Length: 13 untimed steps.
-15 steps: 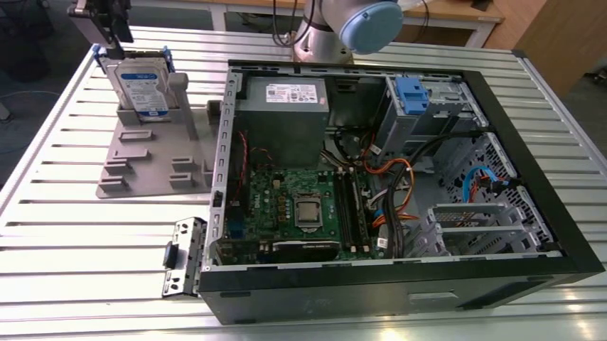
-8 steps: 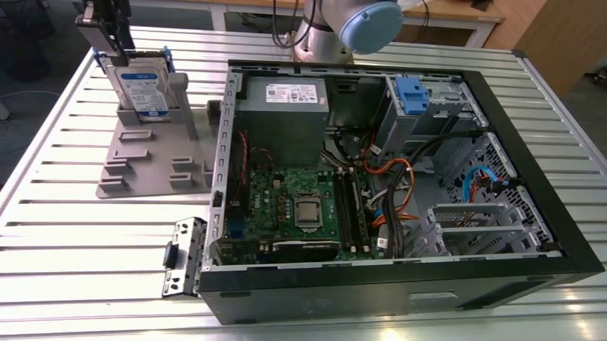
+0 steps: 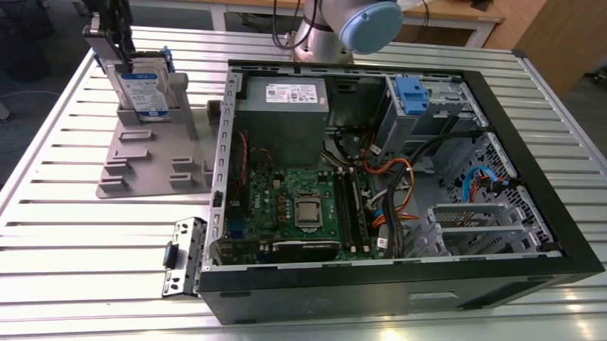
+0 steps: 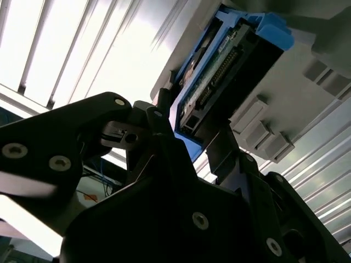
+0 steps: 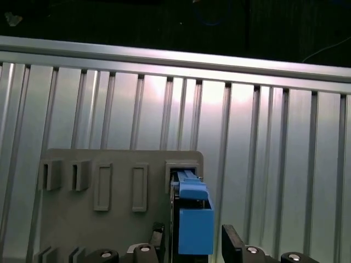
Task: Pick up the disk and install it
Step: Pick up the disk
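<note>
Disk (image 3: pixel 144 89) stands upright on edge in a slot at the far end of the grey stand (image 3: pixel 142 160). Blue carrier frame wraps its edges; label faces the near side of the table (image 3: pixel 95 234).

Stand position: on the slatted table toward the exterior view's left edge, near the far-left corner. Its right side is just beside the left wall of the open computer case (image 3: pixel 531 234). Bare slats lie along the stand's left side and in front of it.

Gripper (image 3: pixel 109 42) is directly above the disk, arm coming down from the table's far edge.

- In the second wrist view the gripper (image 4: pixel 189 129) straddles the end of the disk (image 4: pixel 230 60), one black finger (image 4: pixel 159 112) at each broad face.
- In the first wrist view the gripper (image 5: pixel 193 244) brackets the disk (image 5: pixel 194 216), with a thin strip of stand (image 5: pixel 82 219) showing beside the left finger and bare table between the right finger and the blue frame. Jaws read as parted and not clamped; the disk is seated in its slot.
- The other slots along the stand hold nothing, so the room on that side is clear.

The case lies on its side, lid off, and takes up the table's middle and the exterior view's right. A small blue latch (image 3: pixel 410 91) sits at a metal bay in the case's far-right corner, with cables running beside it.
</note>
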Tool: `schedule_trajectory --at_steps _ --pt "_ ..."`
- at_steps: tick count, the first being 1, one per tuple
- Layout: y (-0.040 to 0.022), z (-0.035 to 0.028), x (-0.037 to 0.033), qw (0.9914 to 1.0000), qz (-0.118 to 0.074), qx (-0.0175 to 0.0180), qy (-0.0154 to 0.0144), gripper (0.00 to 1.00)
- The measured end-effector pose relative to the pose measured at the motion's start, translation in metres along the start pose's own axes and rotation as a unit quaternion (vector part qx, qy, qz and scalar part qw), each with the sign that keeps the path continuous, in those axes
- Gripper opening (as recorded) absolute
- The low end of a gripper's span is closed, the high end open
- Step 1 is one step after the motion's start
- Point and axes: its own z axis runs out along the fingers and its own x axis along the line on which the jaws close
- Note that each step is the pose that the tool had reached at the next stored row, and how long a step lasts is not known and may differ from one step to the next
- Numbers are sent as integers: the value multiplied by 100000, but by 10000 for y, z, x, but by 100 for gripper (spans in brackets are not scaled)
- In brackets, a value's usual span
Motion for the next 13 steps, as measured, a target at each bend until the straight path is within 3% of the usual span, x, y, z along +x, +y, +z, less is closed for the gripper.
schedule_trajectory --at_steps 10,13 --pt "-7 182 4 100000 -249 -10 12 53" --pt "-7 196 5 100000 -247 -13 13 53"
